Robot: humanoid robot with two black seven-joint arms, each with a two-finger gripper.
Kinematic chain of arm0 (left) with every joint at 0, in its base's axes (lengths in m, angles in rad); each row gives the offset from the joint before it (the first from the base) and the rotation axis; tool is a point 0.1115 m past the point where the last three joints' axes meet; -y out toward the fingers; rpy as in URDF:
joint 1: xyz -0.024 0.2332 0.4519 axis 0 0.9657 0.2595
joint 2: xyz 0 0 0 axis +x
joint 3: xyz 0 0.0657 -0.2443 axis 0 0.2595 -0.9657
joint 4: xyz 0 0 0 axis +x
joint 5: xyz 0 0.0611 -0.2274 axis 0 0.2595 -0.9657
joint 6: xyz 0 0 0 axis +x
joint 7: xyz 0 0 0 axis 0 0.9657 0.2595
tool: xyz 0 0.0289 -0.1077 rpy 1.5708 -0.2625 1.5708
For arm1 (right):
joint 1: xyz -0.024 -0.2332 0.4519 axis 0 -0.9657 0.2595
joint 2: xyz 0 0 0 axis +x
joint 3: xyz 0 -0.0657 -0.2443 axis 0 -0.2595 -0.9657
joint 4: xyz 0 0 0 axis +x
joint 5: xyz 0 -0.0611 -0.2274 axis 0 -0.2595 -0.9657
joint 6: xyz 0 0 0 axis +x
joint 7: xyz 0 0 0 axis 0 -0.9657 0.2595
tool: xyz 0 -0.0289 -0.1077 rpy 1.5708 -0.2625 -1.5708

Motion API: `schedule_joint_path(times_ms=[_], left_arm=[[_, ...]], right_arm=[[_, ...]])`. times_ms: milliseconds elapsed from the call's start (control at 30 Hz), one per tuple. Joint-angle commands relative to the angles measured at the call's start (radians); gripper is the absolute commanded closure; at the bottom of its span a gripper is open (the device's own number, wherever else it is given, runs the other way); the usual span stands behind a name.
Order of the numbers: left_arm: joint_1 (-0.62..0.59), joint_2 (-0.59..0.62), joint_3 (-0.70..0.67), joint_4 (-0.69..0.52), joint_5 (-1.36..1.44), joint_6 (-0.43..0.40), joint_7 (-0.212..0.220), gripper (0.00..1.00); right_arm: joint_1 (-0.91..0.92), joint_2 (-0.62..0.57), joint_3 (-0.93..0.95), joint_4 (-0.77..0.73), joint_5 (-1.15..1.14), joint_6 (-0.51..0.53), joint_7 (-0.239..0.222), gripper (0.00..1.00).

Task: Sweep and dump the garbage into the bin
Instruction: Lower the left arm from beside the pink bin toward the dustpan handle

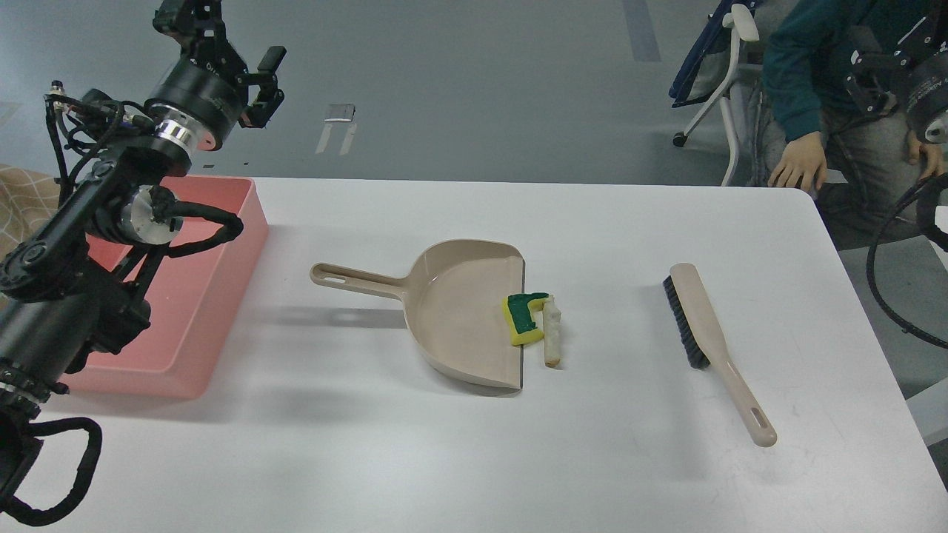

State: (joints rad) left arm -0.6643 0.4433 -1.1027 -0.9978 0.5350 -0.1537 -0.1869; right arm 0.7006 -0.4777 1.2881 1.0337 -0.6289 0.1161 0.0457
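The left gripper [226, 52] is raised above the far left corner of the white table [474, 459], over the far end of the pink bin [222, 274]. Its fingers stand apart with nothing between them. The bin lies directly below and toward the robot from this gripper, along the table's left edge, partly hidden by the left arm.

To the right of the left gripper and nearer the robot, the beige dustpan [452, 318] lies flat in the middle of the table, its handle pointing back toward the bin and its open lip facing away from it. At that lip sits the garbage: the yellow sponge piece [524, 320] with its dark green top rests partly across the edge, and the white bread-like wedge [552, 337] lies just beside it on the table, on the side away from the pan.

Farther right still, well apart from the dustpan, the beige brush [711, 348] lies on the table, bristles toward the pan.

The right gripper [878, 70] is at the upper right, off the table's far right corner; it is dark and partly cut off, so its opening cannot be told. A seated person [800, 74] is just beside it.
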Motion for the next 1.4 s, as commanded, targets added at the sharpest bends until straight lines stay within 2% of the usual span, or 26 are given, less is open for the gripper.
schedule_joint_path(times_ms=[0,200,401,534,634,734,968,1235,1368], left_arm=[[0.003,-0.002,0.017,0.005,0.0,-0.003,-0.026,0.0],[0.005,-0.002,0.049,0.004,0.01,0.005,-0.075,0.0],[0.017,0.0,0.057,-0.031,0.014,0.028,-0.072,0.0],[0.043,0.0,0.057,-0.076,0.014,0.034,-0.068,0.0],[0.045,0.009,0.055,-0.084,0.016,0.032,-0.068,0.0],[0.043,0.017,0.057,-0.091,0.016,0.032,-0.069,0.0],[0.101,0.058,0.063,-0.197,0.048,0.046,-0.068,0.0],[0.274,0.176,0.06,-0.409,0.247,0.121,-0.068,0.0],[0.345,0.232,0.052,-0.478,0.313,0.154,-0.069,0.0]], right_arm=[[0.01,0.01,0.004,-0.012,0.02,0.013,0.002,0.0],[0.005,0.06,-0.004,-0.02,0.008,0.013,0.003,0.0],[0.016,0.086,-0.107,-0.015,-0.037,0.002,0.0,0.0],[0.019,0.113,-0.105,-0.024,-0.066,-0.004,-0.017,0.0],[0.058,0.12,-0.118,-0.07,-0.113,-0.004,-0.047,0.0],[0.077,0.129,-0.118,-0.095,-0.124,-0.004,-0.05,0.0],[0.074,0.134,-0.116,-0.09,-0.117,-0.004,-0.05,0.0],[0.066,0.137,-0.116,-0.087,-0.107,-0.003,-0.05,0.0],[0.066,0.143,-0.116,-0.087,-0.103,-0.003,-0.05,0.0]])
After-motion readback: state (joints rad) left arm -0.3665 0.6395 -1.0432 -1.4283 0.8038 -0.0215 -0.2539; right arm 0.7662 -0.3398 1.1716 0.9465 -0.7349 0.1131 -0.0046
